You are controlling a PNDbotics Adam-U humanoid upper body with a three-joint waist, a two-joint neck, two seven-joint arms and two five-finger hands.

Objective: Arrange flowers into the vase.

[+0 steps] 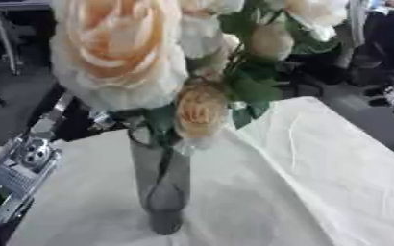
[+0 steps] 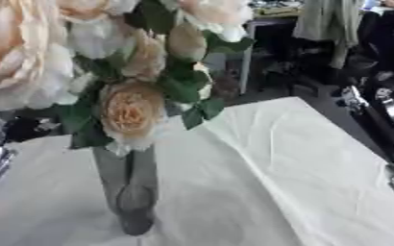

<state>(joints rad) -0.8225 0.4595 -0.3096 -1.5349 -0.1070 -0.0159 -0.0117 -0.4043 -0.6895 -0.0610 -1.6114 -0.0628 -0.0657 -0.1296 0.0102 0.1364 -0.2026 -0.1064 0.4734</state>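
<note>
A tall grey glass vase (image 1: 163, 185) stands on the white cloth, close in front of me. It holds a bunch of cream and peach roses with green leaves. A very large peach rose (image 1: 116, 53) fills the upper left, and a smaller peach bloom (image 1: 199, 111) hangs at the vase mouth. My left arm (image 1: 19, 175) rises from the lower left toward the vase mouth. The left hand (image 1: 99, 119) is mostly visible below the large rose. Silver segments of my right arm (image 2: 392, 120) show at the right edge, and its hand is in view.
The table (image 1: 335, 178) is covered with a creased white cloth and runs askew, its far edge at the upper right. Beyond it are dark furniture and equipment (image 2: 318, 57).
</note>
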